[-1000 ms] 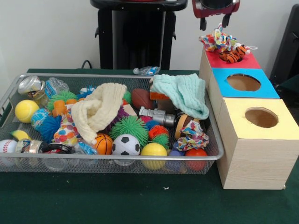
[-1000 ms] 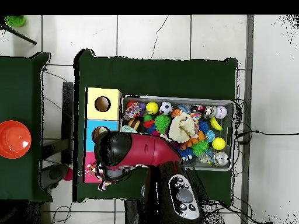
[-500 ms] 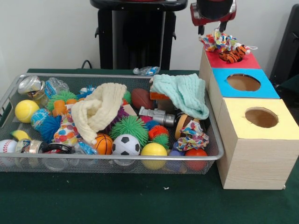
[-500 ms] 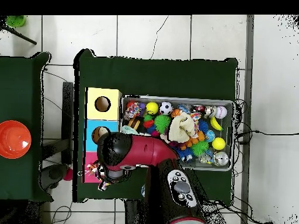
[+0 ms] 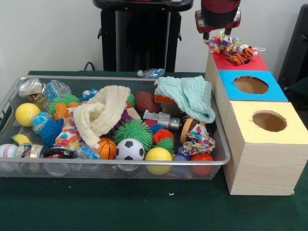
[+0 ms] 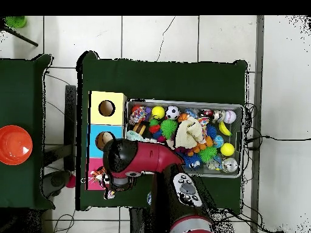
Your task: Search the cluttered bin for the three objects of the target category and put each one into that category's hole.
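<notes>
- Your red and black gripper (image 5: 219,34) hangs directly over the red-topped section of the wooden sorting box (image 5: 240,61), at the far end of the row of three sections.
- You see two dark fingertips below the red housing, one at either side of a multicoloured patterned fabric toy (image 5: 224,44) that lies on that red top; whether they clasp the toy or stand released, you cannot tell.
- Just beside that fabric toy, on the same red surface, lies an orange and black striped plush toy (image 5: 239,57); the hole of this section is hidden under the two toys.
- The blue-topped section (image 5: 250,85) and the yellow-topped section (image 5: 269,121) each show a round hole with nothing over it.
- The silver wire-mesh bin (image 5: 29,79) sits just beside the box, full of clutter: a cream knitted cloth (image 5: 102,114) draped over the middle, a mint green cloth (image 5: 189,96) near the box side, a green spiky ball (image 5: 133,132), a black and white miniature football (image 5: 130,149), a yellow ball (image 5: 158,155) and a second patterned fabric toy (image 5: 198,141) against the front corner nearest the box.
- From overhead, your red arm (image 6: 143,159) covers part of the red section and a corner of the blue one.
</notes>
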Robot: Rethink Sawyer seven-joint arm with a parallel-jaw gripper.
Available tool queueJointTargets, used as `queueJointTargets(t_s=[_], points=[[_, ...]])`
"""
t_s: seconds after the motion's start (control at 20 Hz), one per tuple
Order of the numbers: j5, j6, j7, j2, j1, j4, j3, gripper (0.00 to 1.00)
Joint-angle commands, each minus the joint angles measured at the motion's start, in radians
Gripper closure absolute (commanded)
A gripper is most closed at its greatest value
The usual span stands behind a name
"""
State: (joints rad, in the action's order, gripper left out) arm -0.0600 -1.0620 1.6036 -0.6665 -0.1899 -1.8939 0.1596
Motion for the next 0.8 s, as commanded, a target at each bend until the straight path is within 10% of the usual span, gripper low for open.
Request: queueJointTargets(t_s=[0.05, 0.6, 0.65, 0.8], points=[[-0.053, 0.126, 0.117, 0.035, -0.022, -0.044, 0.044, 0.00], [-0.145, 0.217, 0.122, 0.010, -0.037, -0.111, 0.057, 0.00], [-0.152, 0.223, 0.130, 0.009, -0.035, -0.113, 0.055, 1.00], [-0.115, 0.247, 0.109, 0.002, -0.028, -0.075, 0.047, 1.00]])
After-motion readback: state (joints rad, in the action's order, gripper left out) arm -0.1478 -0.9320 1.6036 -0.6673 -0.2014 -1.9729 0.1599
